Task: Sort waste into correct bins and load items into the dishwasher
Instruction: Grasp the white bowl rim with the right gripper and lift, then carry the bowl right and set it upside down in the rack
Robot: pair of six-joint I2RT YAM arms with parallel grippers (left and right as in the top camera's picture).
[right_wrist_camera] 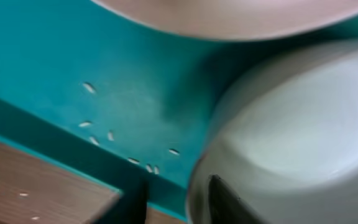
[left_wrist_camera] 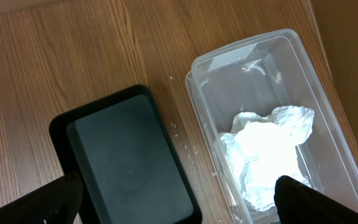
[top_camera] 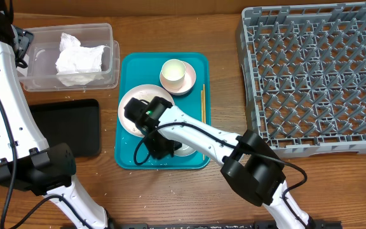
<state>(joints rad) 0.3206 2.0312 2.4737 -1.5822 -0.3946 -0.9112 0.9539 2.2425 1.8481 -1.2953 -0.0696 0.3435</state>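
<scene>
Pale small bowl (right_wrist_camera: 291,137) fills the lower right of the right wrist view, resting on the teal tray (right_wrist_camera: 135,93). Its rim lies between the right gripper (right_wrist_camera: 178,194) fingers; whether they pinch it I cannot tell. The left gripper (left_wrist_camera: 180,200) gapes wide over the clear tub (left_wrist_camera: 241,81).

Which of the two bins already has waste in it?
The clear plastic tub: a crumpled white napkin lies inside it. The black tray beside it holds nothing visible.

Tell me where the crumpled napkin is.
In the overhead view the napkin lies inside the clear tub at the upper left, just above the black tray.
</scene>
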